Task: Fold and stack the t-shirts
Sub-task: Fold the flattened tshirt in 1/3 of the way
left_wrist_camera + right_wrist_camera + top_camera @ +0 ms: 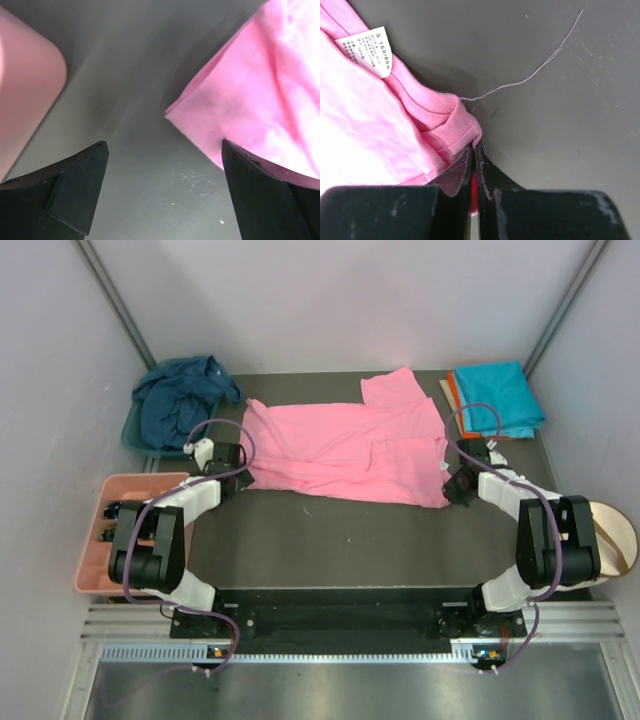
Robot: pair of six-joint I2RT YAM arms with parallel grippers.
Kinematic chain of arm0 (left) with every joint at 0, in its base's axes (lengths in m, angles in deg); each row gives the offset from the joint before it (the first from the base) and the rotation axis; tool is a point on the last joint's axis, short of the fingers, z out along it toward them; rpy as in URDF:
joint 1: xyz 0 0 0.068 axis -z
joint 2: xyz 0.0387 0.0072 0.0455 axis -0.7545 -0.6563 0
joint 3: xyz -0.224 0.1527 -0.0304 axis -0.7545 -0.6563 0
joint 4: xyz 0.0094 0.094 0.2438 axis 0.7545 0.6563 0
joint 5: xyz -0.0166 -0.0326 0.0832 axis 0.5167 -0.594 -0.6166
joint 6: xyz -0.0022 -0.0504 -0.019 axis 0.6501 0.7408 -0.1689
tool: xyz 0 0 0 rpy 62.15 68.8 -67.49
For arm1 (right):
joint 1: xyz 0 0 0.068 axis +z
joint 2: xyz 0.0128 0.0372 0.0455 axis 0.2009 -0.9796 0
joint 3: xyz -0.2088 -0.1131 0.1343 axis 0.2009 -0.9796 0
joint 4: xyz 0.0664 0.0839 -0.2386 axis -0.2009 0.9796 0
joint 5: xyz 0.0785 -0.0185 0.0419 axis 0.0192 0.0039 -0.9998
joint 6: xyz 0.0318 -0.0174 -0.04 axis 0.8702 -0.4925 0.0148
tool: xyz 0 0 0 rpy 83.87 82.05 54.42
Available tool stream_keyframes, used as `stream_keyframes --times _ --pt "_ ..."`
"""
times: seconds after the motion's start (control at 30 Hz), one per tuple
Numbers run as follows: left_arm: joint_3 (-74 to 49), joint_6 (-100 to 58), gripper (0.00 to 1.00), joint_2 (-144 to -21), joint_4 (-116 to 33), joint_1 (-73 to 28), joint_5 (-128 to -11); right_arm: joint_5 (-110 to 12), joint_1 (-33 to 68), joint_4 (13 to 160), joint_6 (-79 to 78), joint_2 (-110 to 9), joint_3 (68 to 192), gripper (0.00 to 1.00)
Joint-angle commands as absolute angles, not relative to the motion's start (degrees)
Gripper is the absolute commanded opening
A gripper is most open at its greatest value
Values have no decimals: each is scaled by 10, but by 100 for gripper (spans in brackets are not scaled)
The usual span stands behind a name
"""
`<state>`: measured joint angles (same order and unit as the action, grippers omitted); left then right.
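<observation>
On the dark tabletop [330,540], the pink t-shirt [345,450] lies spread between my arms. My right gripper [474,152] is clamped on its stitched edge near the white label [370,50]. My left gripper [164,150] is open beside the shirt's corner, holding nothing. The navy t-shirt [180,400] is bunched far left, and the turquoise t-shirt [497,398] lies folded far right.

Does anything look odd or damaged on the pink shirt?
Yes: a loose thread trails from the corner of the pink shirt across the table, just beyond where the right hand pinches it. Possibly a pulled seam.
</observation>
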<state>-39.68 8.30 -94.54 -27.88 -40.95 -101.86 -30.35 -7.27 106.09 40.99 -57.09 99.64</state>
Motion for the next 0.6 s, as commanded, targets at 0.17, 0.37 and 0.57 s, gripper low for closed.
stream_keyframes --times 0.17,0.37,0.57 --pt "-373 71 99 -950 -256 -417 -1060 -289 -77 1086 395 -579 1025 0" --pt "-383 60 99 -956 -307 -432 -1017 -289 -76 1090 384 -582 1035 0" --pt "-377 53 96 -978 -355 -437 -979 -293 -76 1092 380 -585 1041 0"
